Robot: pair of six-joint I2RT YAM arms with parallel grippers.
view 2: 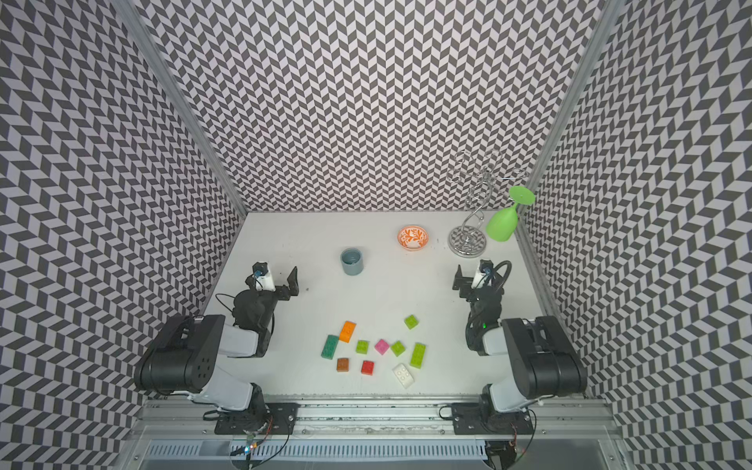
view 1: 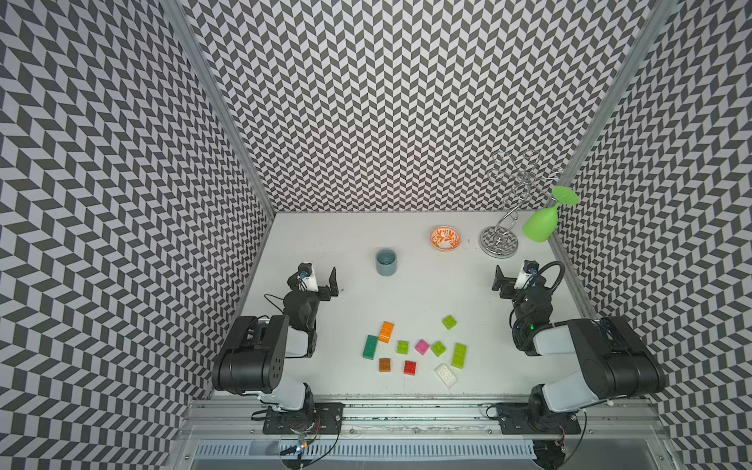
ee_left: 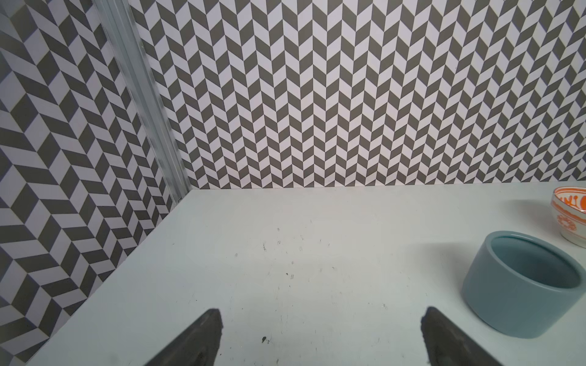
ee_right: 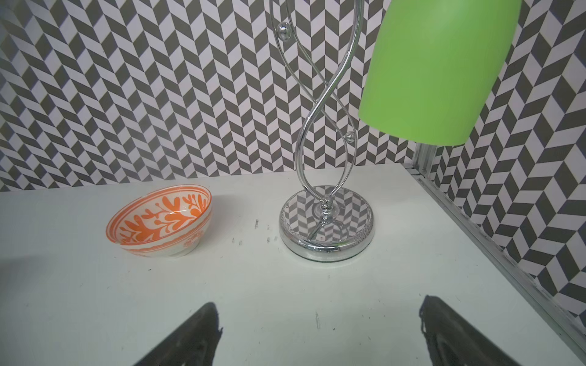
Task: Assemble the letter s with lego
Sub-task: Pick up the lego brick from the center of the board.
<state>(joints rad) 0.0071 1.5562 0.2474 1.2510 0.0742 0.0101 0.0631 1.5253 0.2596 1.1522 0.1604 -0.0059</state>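
The lego lies loose near the table's front in both top views: an orange brick (view 1: 385, 331) touching a dark green one (view 1: 370, 346), a pink one (view 1: 422, 346), a brown one (view 1: 385, 364), a red one (view 1: 409, 367), a white one (view 1: 445, 374), a lime oblong (view 1: 459, 355) and three small lime squares, one (view 1: 449, 322) set apart. My left gripper (view 1: 319, 285) (ee_left: 320, 312) stands open and empty at mid-left, away from the bricks. My right gripper (view 1: 510, 283) (ee_right: 318, 305) is open and empty at mid-right. Neither wrist view shows any lego.
A grey-blue cup (view 1: 385, 261) (ee_left: 523, 285) stands just right of the left gripper. Further back sit an orange-patterned bowl (view 1: 445, 239) (ee_right: 161, 221) and a chrome rack (view 1: 498, 242) (ee_right: 326, 228) with a green glass (view 1: 543, 221) hung upside down. Patterned walls enclose three sides.
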